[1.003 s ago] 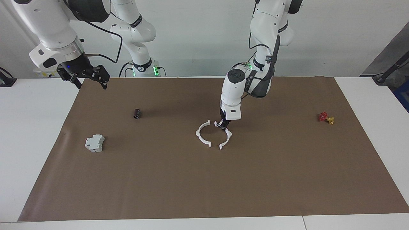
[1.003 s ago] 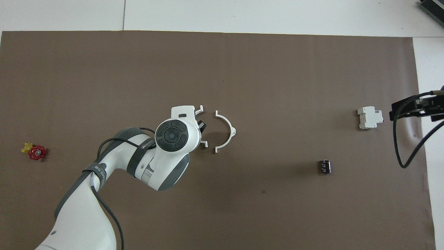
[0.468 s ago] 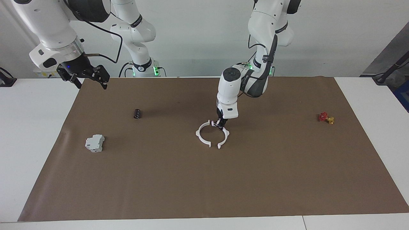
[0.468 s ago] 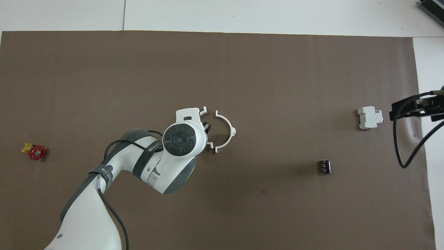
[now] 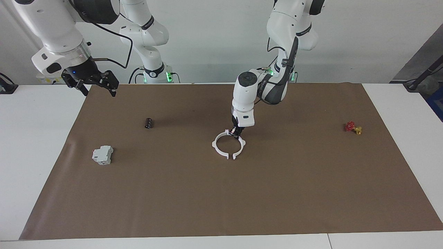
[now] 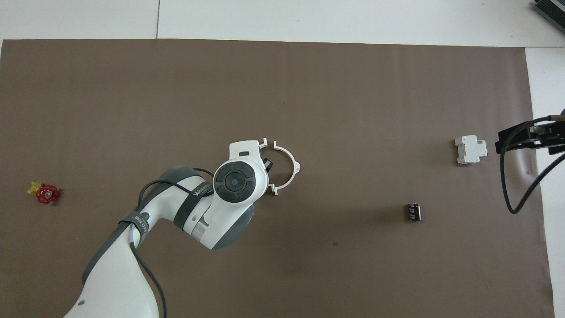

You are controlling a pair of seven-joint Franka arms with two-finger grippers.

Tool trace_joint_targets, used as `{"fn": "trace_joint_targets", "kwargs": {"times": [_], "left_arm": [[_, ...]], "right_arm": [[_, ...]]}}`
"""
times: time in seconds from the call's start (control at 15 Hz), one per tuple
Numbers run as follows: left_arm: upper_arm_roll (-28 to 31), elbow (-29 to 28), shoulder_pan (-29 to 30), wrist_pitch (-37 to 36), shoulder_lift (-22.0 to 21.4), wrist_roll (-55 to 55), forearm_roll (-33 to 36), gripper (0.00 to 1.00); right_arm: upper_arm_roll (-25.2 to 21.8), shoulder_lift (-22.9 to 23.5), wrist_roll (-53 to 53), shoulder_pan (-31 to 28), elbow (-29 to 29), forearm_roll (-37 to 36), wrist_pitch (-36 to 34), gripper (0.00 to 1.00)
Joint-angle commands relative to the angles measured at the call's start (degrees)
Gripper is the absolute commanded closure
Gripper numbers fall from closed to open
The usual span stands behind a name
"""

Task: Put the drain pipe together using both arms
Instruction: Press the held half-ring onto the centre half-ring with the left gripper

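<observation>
Thin white plastic, the half-rings (image 5: 226, 145) look light, springy, apt to skid mid-mat. Left gripper (image 5: 237, 132) pinches one by its end tab; right gripper (image 5: 90, 83) waits open over the mat's side edge.

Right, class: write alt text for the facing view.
The left gripper, shut on one white half-ring, holds it against the other half-ring mid-mat, nearly forming a ring. The right gripper waits raised over the mat's edge.

Matt brown paper mat (image 5: 221, 193); white plastic half-rings (image 5: 218, 147); glossy arm shells (image 6: 234, 181)
</observation>
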Motion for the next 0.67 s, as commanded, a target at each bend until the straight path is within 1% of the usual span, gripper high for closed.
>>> {"fn": "trace_joint_targets", "kwargs": {"times": [0.0, 0.6], "left_arm": [[0.96, -0.17, -1.15, 0.19, 0.11, -1.39, 1.34, 1.00], [0.96, -0.78, -1.15, 0.89, 0.20, -1.04, 6.17, 1.00]], "right_arm": [[0.20, -0.25, 0.45, -0.32, 0.00, -0.19, 0.29, 0.00], [0.20, -0.25, 0.45, -0.32, -0.09, -0.19, 0.29, 0.00]]}}
